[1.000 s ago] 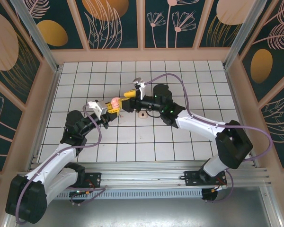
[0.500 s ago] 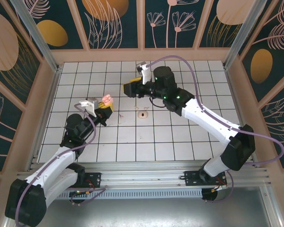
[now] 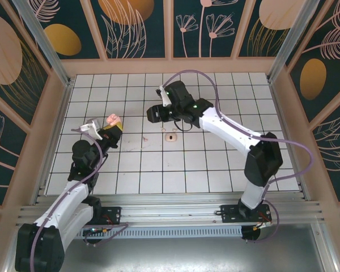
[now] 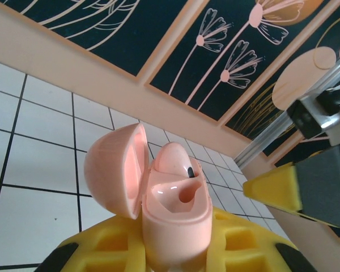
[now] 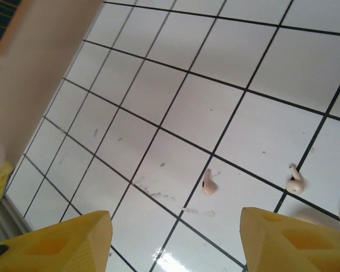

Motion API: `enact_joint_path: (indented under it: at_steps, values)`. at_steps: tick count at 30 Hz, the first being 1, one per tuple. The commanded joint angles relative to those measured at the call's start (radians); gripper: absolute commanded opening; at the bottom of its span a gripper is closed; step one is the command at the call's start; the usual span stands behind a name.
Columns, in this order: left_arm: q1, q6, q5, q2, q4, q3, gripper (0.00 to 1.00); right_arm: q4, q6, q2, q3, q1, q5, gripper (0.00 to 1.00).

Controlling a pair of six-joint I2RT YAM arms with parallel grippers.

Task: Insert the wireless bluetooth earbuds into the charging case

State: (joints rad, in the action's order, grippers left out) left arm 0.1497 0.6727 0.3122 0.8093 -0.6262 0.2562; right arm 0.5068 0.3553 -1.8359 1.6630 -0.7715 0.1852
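The right gripper [image 5: 175, 229], jaws apart, is hovering nearest 1 loose earbud [image 5: 208, 184] lying on the tiled floor [image 5: 158, 96] just ahead between its fingers, while the left gripper [image 3: 113, 130] is clamping the open charging case [image 4: 173, 204] aloft, well apart leftward.

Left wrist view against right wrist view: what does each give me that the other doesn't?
Left wrist: the open charging case clamped in the left gripper, one earbud seated inside. Right wrist: three loose earbuds lying ahead of the open right gripper. Shared: white tiled floor, yellow fingers.
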Motion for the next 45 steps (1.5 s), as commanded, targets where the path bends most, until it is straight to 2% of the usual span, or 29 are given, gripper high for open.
enact_joint_path:
  at_steps: [1, 10, 18, 25, 35, 45]
  values:
    - [-0.023, 0.051, -0.004, 0.000, 0.041, 0.021, 0.07, 0.164, 0.052, -0.090, 0.108, -0.022, -0.074, 0.62]
    - [-0.070, 0.112, -0.046, 0.028, 0.047, -0.037, 0.08, 0.239, 0.103, -0.285, 0.253, -0.058, -0.055, 0.59]
    - [-0.073, 0.122, -0.057, 0.013, 0.049, -0.060, 0.08, 0.328, 0.065, -0.411, 0.356, -0.078, -0.047, 0.58]
    - [-0.073, 0.115, -0.071, -0.005, 0.063, -0.071, 0.08, 0.325, 0.054, -0.484, 0.387, -0.084, -0.015, 0.50]
    - [-0.073, 0.115, -0.077, -0.001, 0.059, -0.065, 0.07, 0.322, 0.032, -0.579, 0.466, -0.088, 0.020, 0.49]
    - [-0.073, 0.111, -0.079, -0.001, 0.056, -0.067, 0.07, 0.311, 0.030, -0.633, 0.477, -0.089, 0.013, 0.42]
